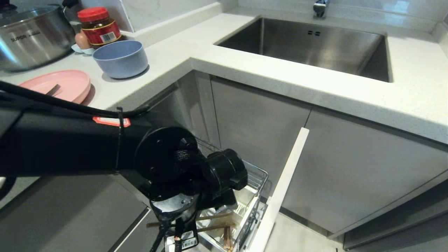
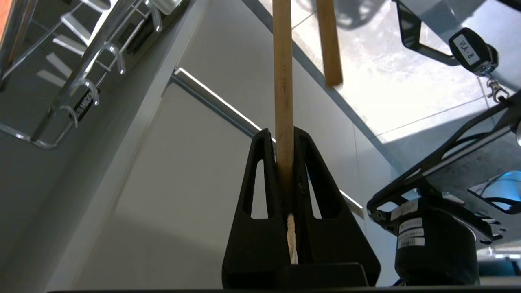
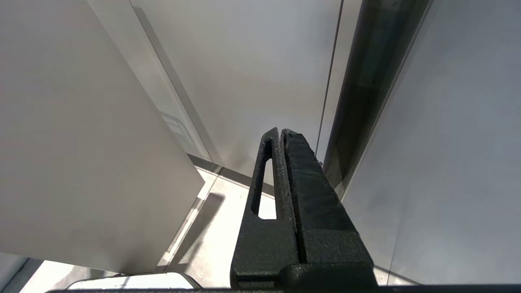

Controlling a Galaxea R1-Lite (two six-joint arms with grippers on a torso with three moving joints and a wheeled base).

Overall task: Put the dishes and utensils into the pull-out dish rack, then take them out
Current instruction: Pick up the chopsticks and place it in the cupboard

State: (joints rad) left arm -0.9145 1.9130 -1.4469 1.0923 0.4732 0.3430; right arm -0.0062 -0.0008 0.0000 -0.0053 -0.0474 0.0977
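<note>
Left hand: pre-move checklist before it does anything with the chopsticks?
1. Left hand shut on a chopstick: ok.
2. Second chopstick gripped too: no; its end sits off to one side.
3. Rack pulled out, hand beside it: ok.
4. Plate and bowl loaded: not ok, both on the counter.
5. Right hand shut, empty, by cabinet panels: ok.

On the surface (image 1: 168, 59) my plate (image 1: 66, 84) lies left of the bowl (image 1: 120, 57); the sink (image 1: 315, 45) sits right; the rack (image 1: 252, 182) stands below, holding chopsticks (image 1: 210, 217).
</note>
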